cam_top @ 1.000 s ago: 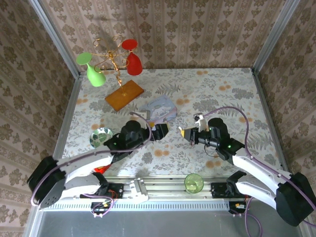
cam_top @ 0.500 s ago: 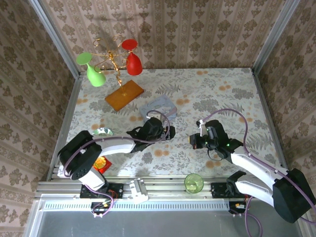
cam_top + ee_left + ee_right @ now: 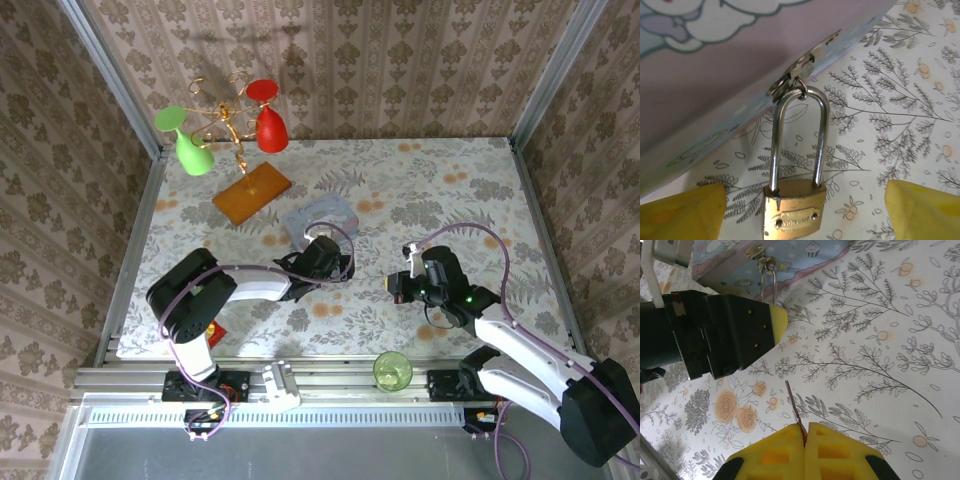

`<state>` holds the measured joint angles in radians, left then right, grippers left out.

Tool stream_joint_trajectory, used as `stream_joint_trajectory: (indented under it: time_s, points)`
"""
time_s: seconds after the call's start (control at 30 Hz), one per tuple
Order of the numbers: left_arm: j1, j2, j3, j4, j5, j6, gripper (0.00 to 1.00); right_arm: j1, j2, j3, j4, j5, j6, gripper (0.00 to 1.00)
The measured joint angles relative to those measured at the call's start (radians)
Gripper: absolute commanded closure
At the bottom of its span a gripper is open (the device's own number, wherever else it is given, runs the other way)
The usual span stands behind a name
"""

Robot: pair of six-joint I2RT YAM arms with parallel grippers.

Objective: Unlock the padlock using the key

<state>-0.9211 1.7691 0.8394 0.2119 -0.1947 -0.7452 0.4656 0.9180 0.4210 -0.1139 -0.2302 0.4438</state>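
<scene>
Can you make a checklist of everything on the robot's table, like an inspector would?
Surface: flowery tablecloth, flat.
Job's things: padlock hooked through the latch of the tin, shackle looks closed; key sticks out of the right gripper.
Clutter: orange packet, green glass and red glass on a wire stand, green cup near the arm bases.
Grippers: left gripper open, one finger each side of the padlock, not touching; right shut on the key.
Cables: purple cables loop off both arms.
Surroundings: patterned walls, metal frame posts.
</scene>
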Motion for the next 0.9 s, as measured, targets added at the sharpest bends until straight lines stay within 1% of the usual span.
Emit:
stream_joint_trajectory:
  time_s: [0.1,0.17,0.3,0.4,0.6,0.73,0.9]
  points:
    - [0.001,0.018,0.023,-0.003,-0.008,0.008,0.2,-0.013,-0.013,-0.006,-0.003,0.0,0.0,1.0]
    - [0.001,0.022,0.031,-0.002,-0.011,0.008,0.24,-0.018,-0.013,-0.006,-0.003,0.0,0.0,1.0]
    - [0.001,0.032,0.031,0.019,-0.016,0.008,0.28,-0.019,-0.014,-0.006,-0.003,0.0,0.0,1.0]
    - [0.001,0.045,0.031,0.03,-0.02,0.006,0.37,-0.024,-0.014,-0.006,-0.003,0.0,0.0,1.0]
    - [0.001,0.063,0.032,0.057,-0.039,0.007,0.38,-0.027,-0.014,-0.006,-0.003,0.0,0.0,1.0]
    - [0.003,0.073,0.032,0.077,-0.041,0.011,0.48,-0.029,-0.014,-0.007,-0.003,0.0,0.0,1.0]
    - [0.006,0.078,0.032,0.089,-0.043,0.013,0.49,-0.029,-0.014,-0.011,-0.003,0.0,0.0,1.0]
